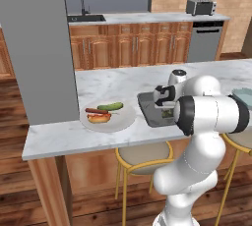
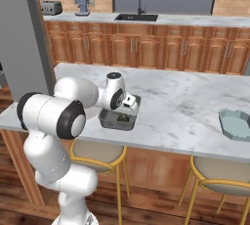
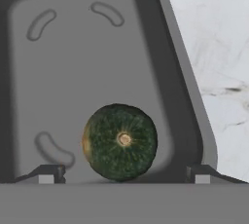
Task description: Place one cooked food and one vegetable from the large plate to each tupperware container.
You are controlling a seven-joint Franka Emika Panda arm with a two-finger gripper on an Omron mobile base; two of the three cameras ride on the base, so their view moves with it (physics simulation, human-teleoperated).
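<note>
Plate (image 1: 125, 120) at left keeps a hotdog (image 1: 98, 116) and a cucumber (image 1: 110, 106). Dark grey container (image 3: 185, 72) holds one green squash (image 3: 119, 141), beneath the spread-apart gripper (image 3: 125, 173). Blue-grey container (image 2: 236, 123), far right, looks unfilled.

text: none legible | labels: none | brands: none | numbers: none | signs: none

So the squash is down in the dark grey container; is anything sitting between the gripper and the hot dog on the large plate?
Nothing visible does. The gripper hangs open over the squash in the dark grey container. The large plate lies beside that container, with bare marble counter between them. The hot dog sits uncovered next to a cucumber.
</note>
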